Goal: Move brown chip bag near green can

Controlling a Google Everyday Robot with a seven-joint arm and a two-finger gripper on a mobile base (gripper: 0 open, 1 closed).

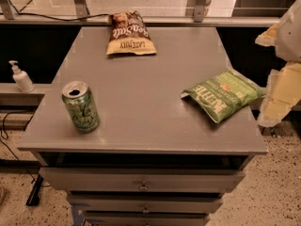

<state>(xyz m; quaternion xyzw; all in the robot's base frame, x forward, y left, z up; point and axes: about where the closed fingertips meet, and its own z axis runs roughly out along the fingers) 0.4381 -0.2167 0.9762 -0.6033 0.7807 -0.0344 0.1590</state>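
Observation:
The brown chip bag (129, 33) lies flat at the far edge of the grey cabinet top (141, 88), a little left of centre, with its tan-yellow band towards me. The green can (81, 106) stands upright near the front left corner, its silver top open. The two are far apart, with bare grey surface between them. My gripper (284, 32) shows as pale arm parts at the right edge of the view, beyond the table's right side and well away from both the bag and the can. It holds nothing that I can see.
A green Kettle chip bag (222, 94) lies at the right edge of the top, partly overhanging. A white pump bottle (20, 77) stands on a low ledge to the left. Drawers (141, 185) are below the front edge. A window rail (188, 20) runs behind the table.

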